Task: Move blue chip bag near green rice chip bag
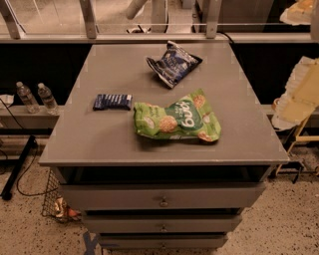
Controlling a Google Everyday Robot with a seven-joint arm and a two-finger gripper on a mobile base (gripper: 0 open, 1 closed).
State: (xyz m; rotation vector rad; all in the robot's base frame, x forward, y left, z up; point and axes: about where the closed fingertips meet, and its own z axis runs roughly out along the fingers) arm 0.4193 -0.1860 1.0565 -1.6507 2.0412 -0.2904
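Drawers (162,196) front the table (99,134); on top, the green rice chip bag (177,121) sits centre-right. The blue chip bag (173,63) lies above it, upper centre, apart, long axis diagonal. I cannot tell the opening of my jaws.

Gripper is partly captured in the frame and is placed at the upper right edge of the view. At the top edge, just left of centre, a pale slanted tube (136,9) is seen, cut off by the frame border. It is possibly an arm link, but that cannot be confirmed from this view.
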